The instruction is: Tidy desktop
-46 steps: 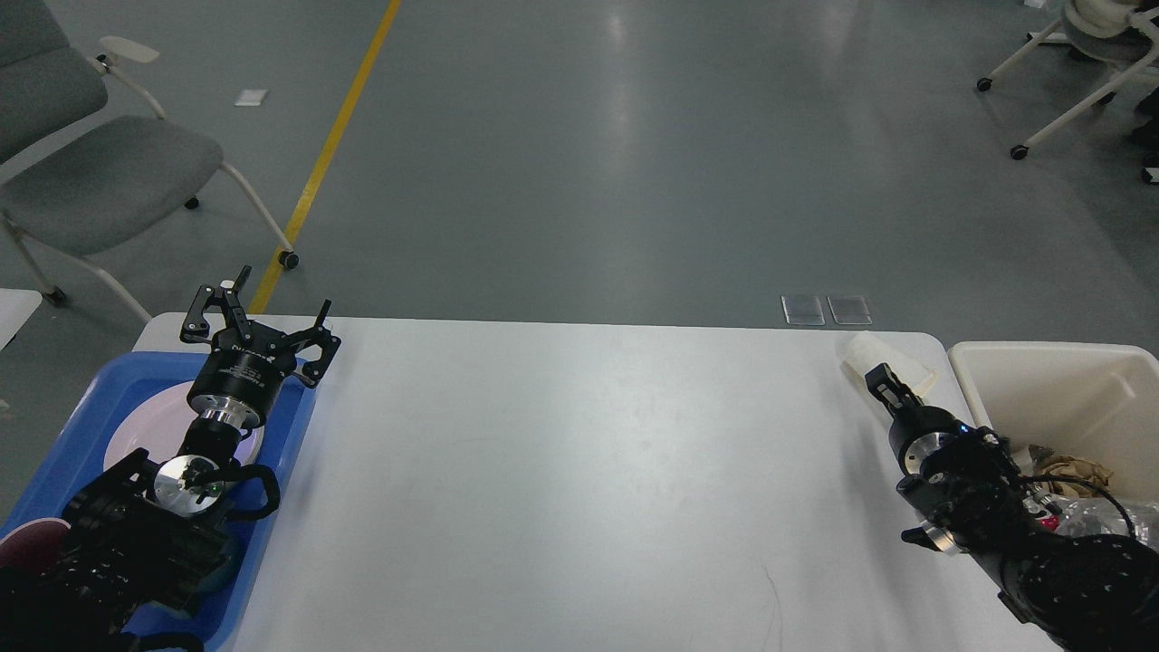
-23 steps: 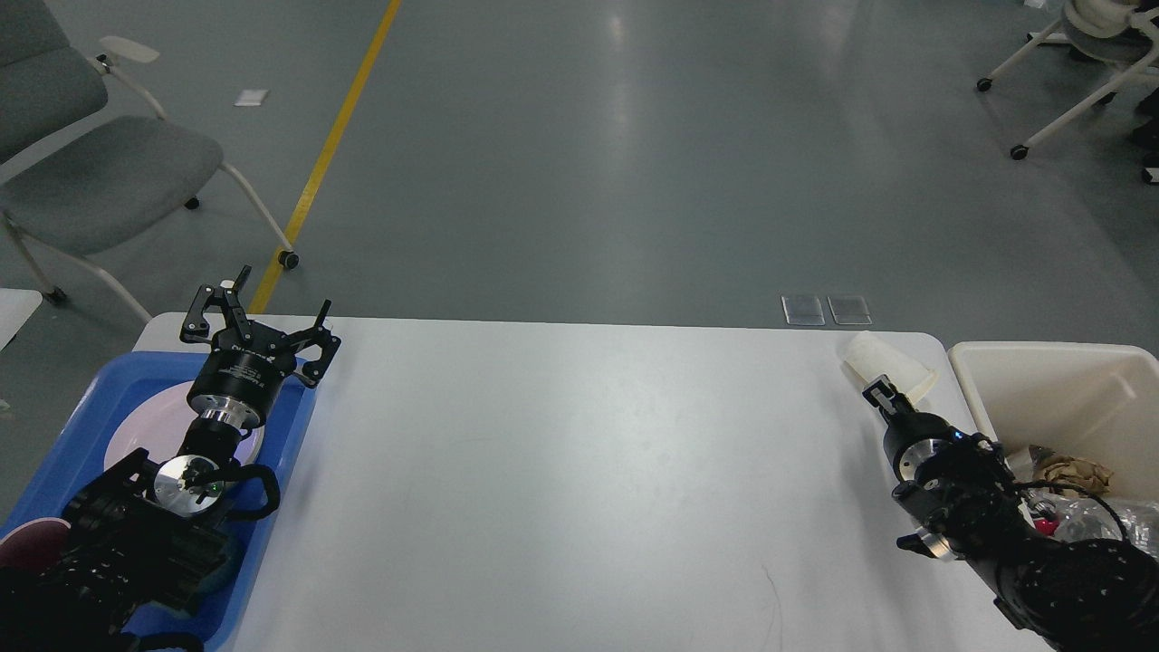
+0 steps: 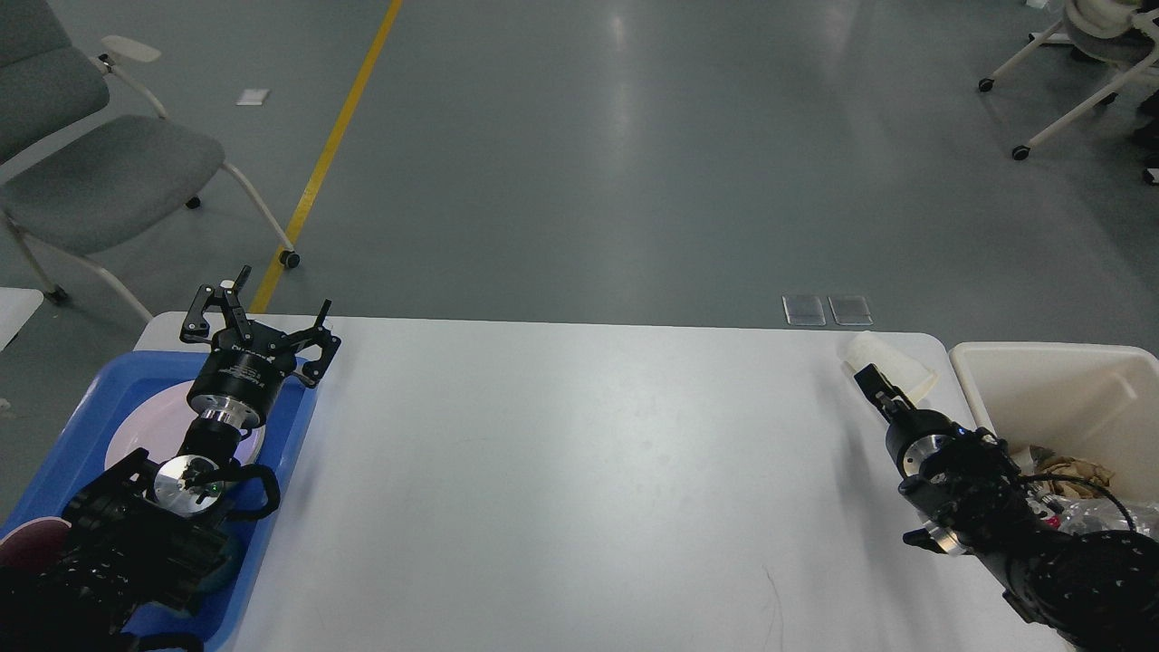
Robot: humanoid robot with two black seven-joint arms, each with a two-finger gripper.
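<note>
The white desktop (image 3: 579,471) fills the middle of the head view. A pale paper cup (image 3: 892,355) lies on its side at the far right corner. My right gripper (image 3: 871,380) points at the cup's near side, its dark tip over the cup's edge. Its fingers look like one narrow shape, so I cannot tell whether they grip the cup. My left gripper (image 3: 270,312) hovers open over the far end of the blue tray (image 3: 86,426), holding nothing.
The blue tray on the left holds a pink plate (image 3: 145,426) and a dark red cup (image 3: 27,543). A cream bin (image 3: 1050,380) with crumpled trash stands off the table's right edge. A grey chair (image 3: 100,172) stands beyond the far left corner.
My right gripper has shifted slightly left and farther along the paper cup's near side. The left arm and the cup have not moved.
</note>
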